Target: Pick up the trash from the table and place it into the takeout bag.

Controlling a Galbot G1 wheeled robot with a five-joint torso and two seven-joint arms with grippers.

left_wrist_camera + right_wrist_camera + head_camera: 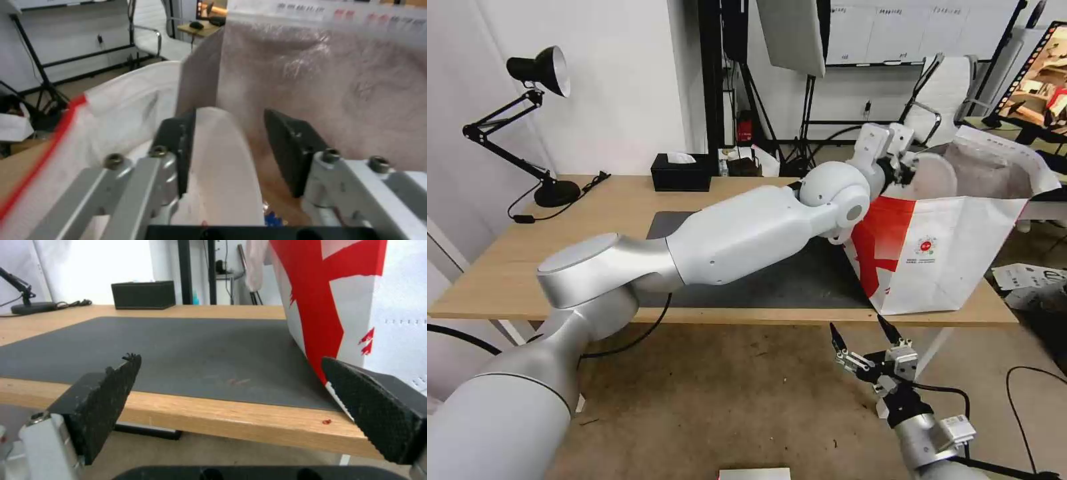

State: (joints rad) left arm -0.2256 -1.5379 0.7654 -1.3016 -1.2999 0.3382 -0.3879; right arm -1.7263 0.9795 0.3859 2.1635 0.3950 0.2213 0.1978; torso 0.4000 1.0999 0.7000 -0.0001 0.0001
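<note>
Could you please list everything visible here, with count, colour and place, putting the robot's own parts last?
Table: one, light wood, in front of the robot.
Mat: one, dark grey, on the table's middle.
Takeout bag: one, white with a red side panel and foil lining, standing on the table's right end.
White bowl: one, between the left gripper's fingers, over the bag's opening.
Tissue box: one, black, at the table's far edge.
Desk lamp: one, black, on the far left corner.
Left gripper: one, at the bag's mouth; its jaws look parted around the bowl.
Right gripper: one, open, low in front of the table's near edge.
</note>
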